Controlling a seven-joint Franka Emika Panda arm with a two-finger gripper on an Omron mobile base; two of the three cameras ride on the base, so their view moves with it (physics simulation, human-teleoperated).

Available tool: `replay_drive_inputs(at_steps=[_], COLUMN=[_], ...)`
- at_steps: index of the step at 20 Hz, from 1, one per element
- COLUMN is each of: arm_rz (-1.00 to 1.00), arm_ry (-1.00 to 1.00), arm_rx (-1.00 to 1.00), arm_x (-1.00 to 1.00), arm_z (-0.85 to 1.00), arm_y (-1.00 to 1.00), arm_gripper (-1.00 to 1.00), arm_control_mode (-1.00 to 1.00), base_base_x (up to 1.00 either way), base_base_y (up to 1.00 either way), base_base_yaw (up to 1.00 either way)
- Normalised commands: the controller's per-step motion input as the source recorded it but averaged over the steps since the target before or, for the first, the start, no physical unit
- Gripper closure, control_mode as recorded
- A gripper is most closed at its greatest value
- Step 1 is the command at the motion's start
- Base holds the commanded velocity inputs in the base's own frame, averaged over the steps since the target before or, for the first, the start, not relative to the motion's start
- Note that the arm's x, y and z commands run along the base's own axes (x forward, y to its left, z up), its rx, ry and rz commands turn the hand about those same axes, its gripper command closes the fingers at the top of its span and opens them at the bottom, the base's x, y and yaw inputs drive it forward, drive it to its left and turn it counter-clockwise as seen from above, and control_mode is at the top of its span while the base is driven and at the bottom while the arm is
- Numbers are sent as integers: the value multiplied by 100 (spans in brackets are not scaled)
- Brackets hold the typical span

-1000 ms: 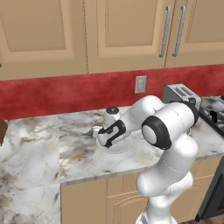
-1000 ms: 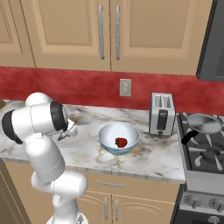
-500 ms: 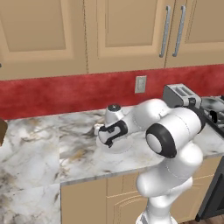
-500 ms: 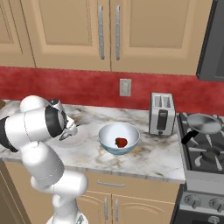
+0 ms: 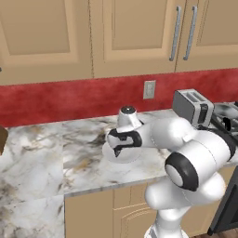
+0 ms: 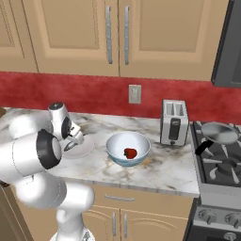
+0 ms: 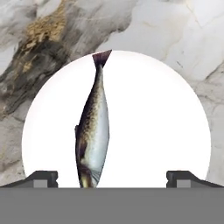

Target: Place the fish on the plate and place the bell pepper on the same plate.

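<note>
claw (image 7: 112, 177) hung spread wide over plate (image 7: 157, 122), gripping nothing. fish (image 7: 92, 135) lay on plate between claw tips, tail reaching rim. plate sat on marble table (image 6: 155, 164). bell pepper (image 6: 130, 153) sat in bowl (image 6: 128, 148), just beside plate, near toaster (image 6: 173, 122).

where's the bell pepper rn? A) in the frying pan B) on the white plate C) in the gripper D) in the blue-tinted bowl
D: the red bell pepper sits inside the bowl; the plate holds the fish alone.
</note>
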Motion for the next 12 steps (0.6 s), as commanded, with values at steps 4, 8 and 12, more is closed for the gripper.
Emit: replay_drive_inputs(at_steps=[4, 8, 12], arm_rz=[0, 0, 0], arm_ry=[3, 1, 0], arm_rx=[0, 0, 0], arm_x=[-34, -42, -46], arm_z=[32, 28, 23], arm_y=[-22, -28, -31], arm_gripper=[-100, -100, -100], arm_control_mode=[-100, -100, -100], base_base_x=[0, 0, 0], base_base_y=[0, 0, 0], base_base_yaw=[0, 0, 0])
